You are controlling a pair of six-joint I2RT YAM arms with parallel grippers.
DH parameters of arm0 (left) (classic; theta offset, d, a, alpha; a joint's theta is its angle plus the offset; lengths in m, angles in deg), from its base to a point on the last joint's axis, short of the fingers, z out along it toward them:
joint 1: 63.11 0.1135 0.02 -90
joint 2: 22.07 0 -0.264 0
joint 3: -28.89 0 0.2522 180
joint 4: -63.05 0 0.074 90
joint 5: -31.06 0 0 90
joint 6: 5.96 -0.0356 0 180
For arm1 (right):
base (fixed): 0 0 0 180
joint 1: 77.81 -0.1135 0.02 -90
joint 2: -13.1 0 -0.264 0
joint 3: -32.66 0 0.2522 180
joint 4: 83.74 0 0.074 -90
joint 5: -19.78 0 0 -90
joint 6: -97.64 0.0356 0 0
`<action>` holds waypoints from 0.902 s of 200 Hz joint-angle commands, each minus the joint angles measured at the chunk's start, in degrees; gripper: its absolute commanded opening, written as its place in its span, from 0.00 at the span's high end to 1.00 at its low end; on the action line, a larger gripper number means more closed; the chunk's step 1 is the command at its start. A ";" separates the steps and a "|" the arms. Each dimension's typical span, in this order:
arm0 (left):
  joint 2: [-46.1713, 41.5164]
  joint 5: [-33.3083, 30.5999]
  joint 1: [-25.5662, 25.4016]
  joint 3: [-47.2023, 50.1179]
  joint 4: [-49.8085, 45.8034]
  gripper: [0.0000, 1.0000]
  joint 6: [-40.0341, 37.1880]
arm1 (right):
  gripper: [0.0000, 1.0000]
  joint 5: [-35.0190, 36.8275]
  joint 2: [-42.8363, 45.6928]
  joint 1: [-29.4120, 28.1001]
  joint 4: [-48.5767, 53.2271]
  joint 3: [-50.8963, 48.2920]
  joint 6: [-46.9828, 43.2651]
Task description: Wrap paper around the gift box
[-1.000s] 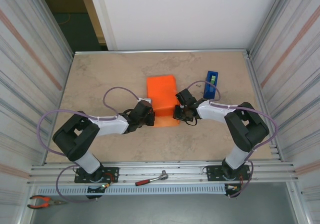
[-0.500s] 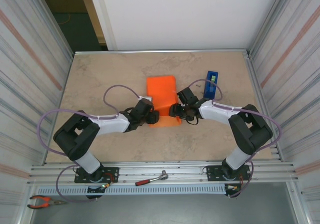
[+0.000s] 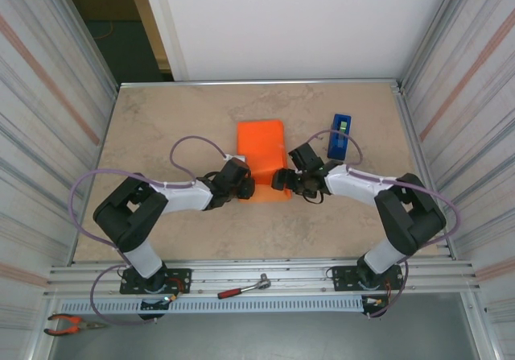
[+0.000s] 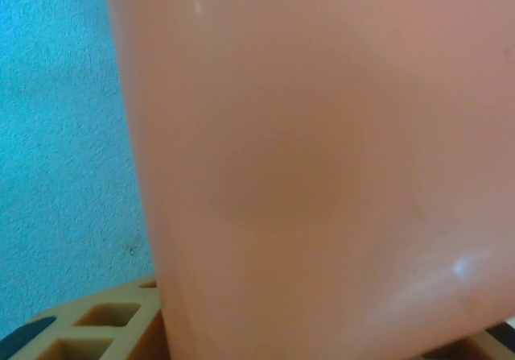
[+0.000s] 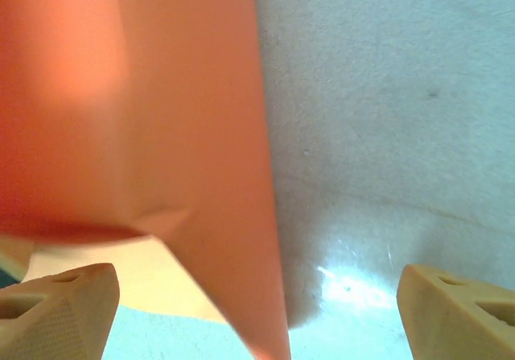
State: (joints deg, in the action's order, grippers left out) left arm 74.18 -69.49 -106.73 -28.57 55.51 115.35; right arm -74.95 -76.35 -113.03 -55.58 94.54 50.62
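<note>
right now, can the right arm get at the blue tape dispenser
Probably yes. The blue tape dispenser stands on bare table just past the right gripper. Nothing lies between them, and its jaws stand open at the paper.

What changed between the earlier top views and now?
The left gripper edged slightly right along the near end of the orange paper, its elbow drawing in. The right arm's elbow swung outward; the right gripper stayed at the near right corner, its fingers now wide apart. The folded paper and the blue tape dispenser stayed put.
</note>
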 commanded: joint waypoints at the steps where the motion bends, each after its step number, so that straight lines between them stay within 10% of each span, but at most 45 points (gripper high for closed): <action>1: 1.23 -0.56 0.23 0.51 -0.12 0.51 -0.02 | 0.10 -0.04 1.47 0.33 0.43 0.75 0.08; 65: -5.20 0.92 0.20 0.44 -3.02 0.46 -2.49 | 0.40 3.76 -9.34 0.44 -1.16 6.46 1.42; 101: -12.88 1.57 1.11 0.31 -5.77 0.01 -4.18 | 0.54 3.07 -10.93 0.94 -2.17 6.37 1.14; 144: -14.16 9.21 6.90 -2.54 -5.64 0.01 -8.76 | 0.58 2.25 -11.17 1.13 -2.43 6.33 0.80; 180: -13.73 15.66 10.41 -6.33 -6.55 0.01 -12.55 | 0.81 1.35 -11.11 1.19 -2.62 6.20 0.49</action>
State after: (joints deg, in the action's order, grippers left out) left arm 60.54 -59.70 -97.62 -30.21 50.92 107.22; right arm -73.09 -86.36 -112.18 -57.92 100.11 51.87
